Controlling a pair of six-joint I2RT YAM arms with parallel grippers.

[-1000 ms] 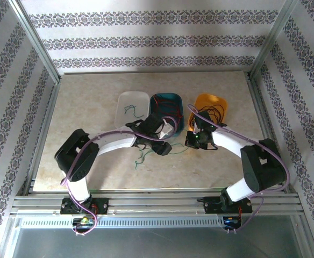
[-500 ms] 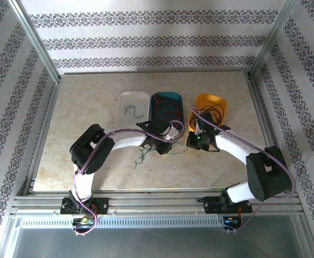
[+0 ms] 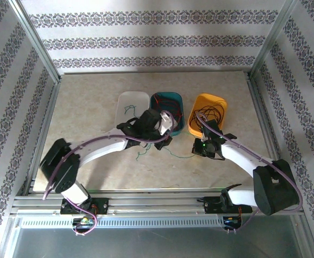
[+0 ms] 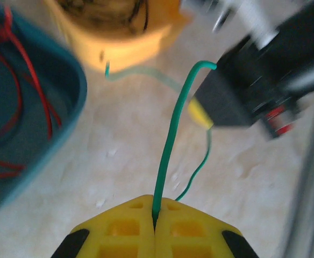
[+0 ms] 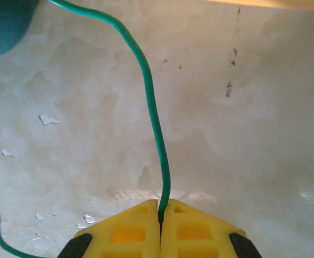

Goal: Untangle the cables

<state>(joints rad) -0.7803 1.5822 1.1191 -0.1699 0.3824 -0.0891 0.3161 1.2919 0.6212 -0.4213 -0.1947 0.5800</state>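
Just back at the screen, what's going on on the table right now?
Both arms reach low over the beige table. The left tool is shut on a thin green wire, and the right tool is shut on one too; whether it is the same wire I cannot tell. Red wires lie in the teal plastic tub, black wires in the orange plastic tub, and a loose green wire in the white plastic tub.

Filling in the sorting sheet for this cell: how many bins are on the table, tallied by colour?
White bin: 1
Teal bin: 1
Orange bin: 1
Total: 3
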